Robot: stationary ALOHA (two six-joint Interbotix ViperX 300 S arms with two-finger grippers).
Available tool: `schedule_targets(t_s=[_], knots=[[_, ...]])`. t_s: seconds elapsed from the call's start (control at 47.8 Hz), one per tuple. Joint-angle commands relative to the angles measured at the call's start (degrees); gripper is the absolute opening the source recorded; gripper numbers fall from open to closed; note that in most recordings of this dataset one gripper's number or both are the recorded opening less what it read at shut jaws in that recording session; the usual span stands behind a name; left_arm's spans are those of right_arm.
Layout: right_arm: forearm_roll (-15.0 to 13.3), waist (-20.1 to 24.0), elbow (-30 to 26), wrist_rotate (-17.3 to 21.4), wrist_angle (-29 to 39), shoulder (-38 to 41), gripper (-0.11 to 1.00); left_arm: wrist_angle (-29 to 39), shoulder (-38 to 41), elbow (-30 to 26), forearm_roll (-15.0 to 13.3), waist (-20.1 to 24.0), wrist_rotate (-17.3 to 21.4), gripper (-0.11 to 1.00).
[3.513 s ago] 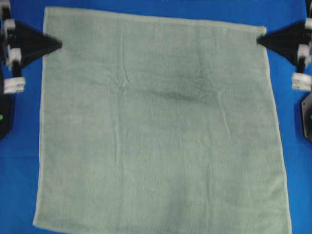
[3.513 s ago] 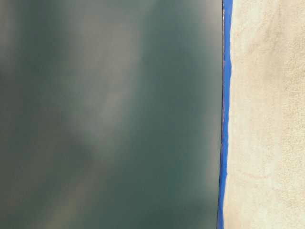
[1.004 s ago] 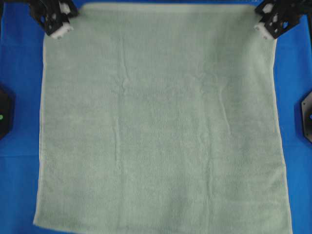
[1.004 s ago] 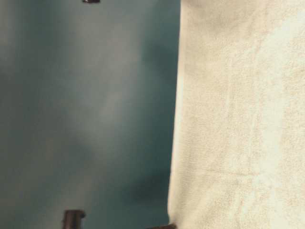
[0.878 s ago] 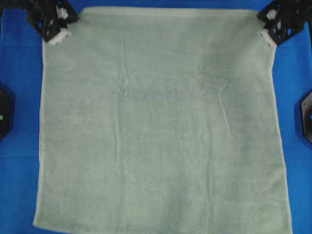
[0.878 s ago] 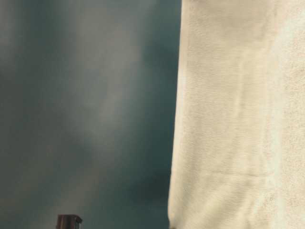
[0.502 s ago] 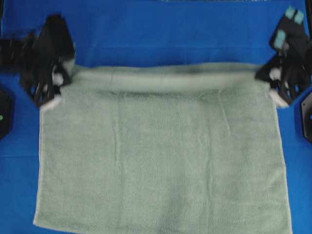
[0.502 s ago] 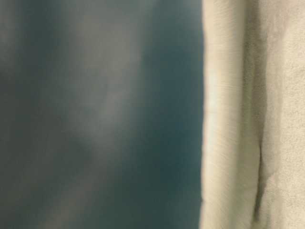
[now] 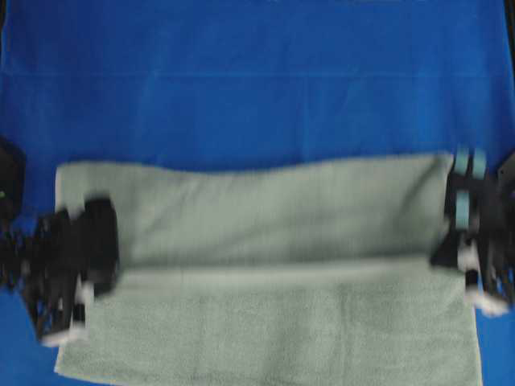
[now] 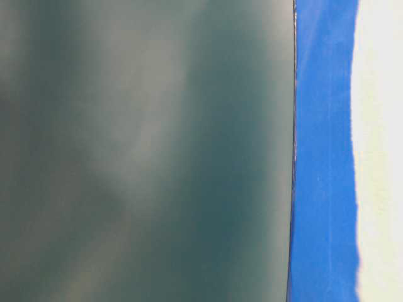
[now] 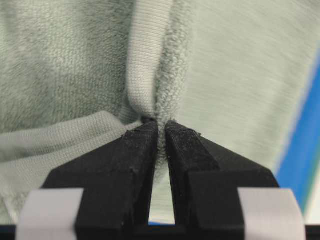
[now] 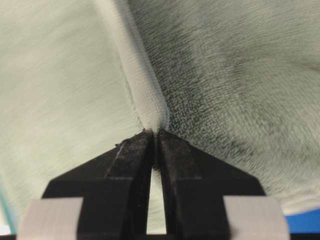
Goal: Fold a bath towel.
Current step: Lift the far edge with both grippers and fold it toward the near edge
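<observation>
You've got the bath towel (image 9: 265, 273) pinched at two corners, one per hand, w/ its far half doubled over the near half. Left hand (image 11: 161, 131): jaws nearly shut, just a sliver of terry and the pale hem band squeezed between the tips. Right hand (image 12: 156, 136): same, clamped right on the hem ridge. Gripping on the hem makes sense imo, since it's the firmest bit of the cloth and least likely to slip out.

In the overhead view the towel lies across the near part of the worktop, on the blue table cloth (image 9: 257, 88); the far part of that cloth is bare. The left hand (image 9: 72, 277) sits at the towel's left edge, the right hand (image 9: 471, 265) at its right edge, well apart, so the carried edge stays taut and straight btw them. A shadowed line runs side to side across the towel, prob the lifted layer's edge above the lower one.

Both hands look motion-blurred. The near edge of the lower layer is partly cut off by the frame, so can't tell how close the corners are to lining up. Table-level view shows only a blur, a strip of blue and a pale band, nothing useful.

First fold looks about half done: corners not yet laid down.
</observation>
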Motion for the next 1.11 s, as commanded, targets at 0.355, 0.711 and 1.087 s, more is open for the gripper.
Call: schedule_targets(t_s=[0.355, 0.711, 1.087], knots=[[0.0, 14.6, -8.5, 6.9, -9.7, 16.8, 0.07, -0.9, 14.2, -14.2, 0.2, -11.7, -1.8, 0.06], [0.0, 14.3, -10.0, 7.1, -10.4, 21.6, 0.07, -1.2, 19.3, -14.9, 0.3, -11.3, -1.8, 0.07], [0.2, 16.9, -16.1, 10.3, -10.7, 26.2, 0.28, -2.7, 19.3, -15.5, 0.3, -13.7, -1.7, 0.74]])
